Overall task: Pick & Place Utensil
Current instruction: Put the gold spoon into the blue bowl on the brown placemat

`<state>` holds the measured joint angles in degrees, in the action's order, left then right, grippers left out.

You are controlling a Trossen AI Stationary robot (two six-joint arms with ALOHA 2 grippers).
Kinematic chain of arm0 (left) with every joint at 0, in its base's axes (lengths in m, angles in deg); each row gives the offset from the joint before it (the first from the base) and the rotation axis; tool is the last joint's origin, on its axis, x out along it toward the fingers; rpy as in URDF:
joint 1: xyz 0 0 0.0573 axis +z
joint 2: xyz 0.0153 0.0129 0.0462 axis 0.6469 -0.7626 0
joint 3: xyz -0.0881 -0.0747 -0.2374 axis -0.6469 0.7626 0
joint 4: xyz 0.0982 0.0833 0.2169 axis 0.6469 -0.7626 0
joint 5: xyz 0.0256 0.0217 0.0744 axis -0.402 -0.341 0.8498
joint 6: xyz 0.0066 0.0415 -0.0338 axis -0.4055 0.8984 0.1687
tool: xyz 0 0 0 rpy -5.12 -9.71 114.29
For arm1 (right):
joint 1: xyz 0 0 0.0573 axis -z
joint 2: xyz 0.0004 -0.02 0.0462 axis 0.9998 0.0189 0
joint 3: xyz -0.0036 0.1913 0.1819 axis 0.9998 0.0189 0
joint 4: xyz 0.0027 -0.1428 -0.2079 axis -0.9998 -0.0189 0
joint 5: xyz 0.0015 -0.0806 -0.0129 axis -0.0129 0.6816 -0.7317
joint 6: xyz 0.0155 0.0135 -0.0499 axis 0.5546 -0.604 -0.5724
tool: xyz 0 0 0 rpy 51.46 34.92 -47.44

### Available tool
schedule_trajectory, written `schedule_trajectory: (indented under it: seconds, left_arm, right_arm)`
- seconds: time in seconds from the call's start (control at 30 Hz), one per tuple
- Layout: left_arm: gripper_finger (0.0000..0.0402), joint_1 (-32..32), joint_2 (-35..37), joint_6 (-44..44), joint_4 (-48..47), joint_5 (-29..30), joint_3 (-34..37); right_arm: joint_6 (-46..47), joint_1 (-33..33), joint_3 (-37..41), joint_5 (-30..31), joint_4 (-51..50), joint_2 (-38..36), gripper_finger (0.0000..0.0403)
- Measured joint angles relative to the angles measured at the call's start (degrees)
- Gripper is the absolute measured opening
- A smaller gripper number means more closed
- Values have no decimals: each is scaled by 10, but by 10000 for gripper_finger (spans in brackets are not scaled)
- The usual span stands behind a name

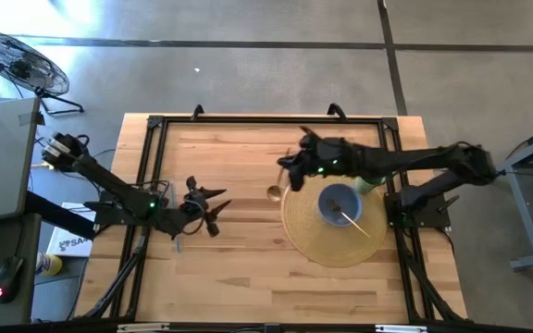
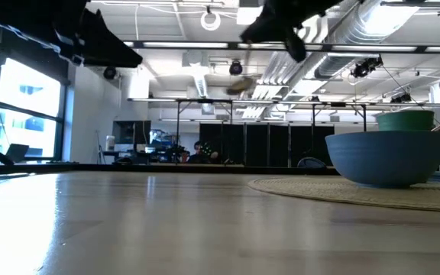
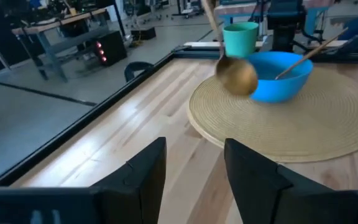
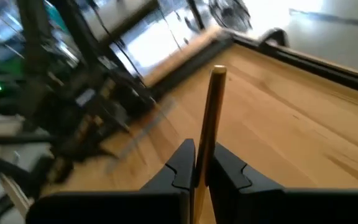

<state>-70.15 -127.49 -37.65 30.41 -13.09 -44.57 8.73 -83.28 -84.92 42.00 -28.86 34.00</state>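
Observation:
A gold-coloured metal spoon (image 1: 276, 190) hangs in the air over the bare wood just left of the woven round mat (image 1: 327, 245); its round bowl (image 3: 236, 75) shows in the left wrist view, in front of the blue bowl (image 3: 283, 79). My right gripper (image 1: 291, 167) is above the mat's far-left edge, shut on the spoon. The blue bowl (image 1: 339, 203) rests on the mat with a thin stick (image 1: 357, 225) leaning in it, and a green cup (image 1: 367, 186) stands beside it. My left gripper (image 1: 218, 213) waits open near the table's middle left, pointing at the mat. My right gripper pinches the spoon's thin handle (image 4: 209, 134) between its two fingers, and the handle runs crosswise to them. The fingers slant down from the right. The spoon is lifted clear, its bowl (image 2: 241, 84) hanging below the gripper, well above the tabletop.
A black frame (image 1: 155, 125) borders the table. The mat with bowl and cup fills the right half; bare wood (image 1: 239, 268) lies between the two grippers and toward the near edge. A fan (image 1: 17, 60) stands on the floor beyond the far-left corner.

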Motion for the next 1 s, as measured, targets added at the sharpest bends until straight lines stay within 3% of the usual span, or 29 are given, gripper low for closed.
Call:
schedule_trajectory:
  seconds: [0.3,0.53,1.0]
  left_arm:
    - [159,2,10,-2,-7,-9,0]
    - [159,2,10,-2,-7,-9,0]
    - [159,2,10,0,-8,-6,0]
  right_arm:
    - [-94,34,0,-36,-231,-114,33]
    - [-154,62,0,-48,-352,-149,13]
    - [-144,101,0,-110,-451,-173,13]
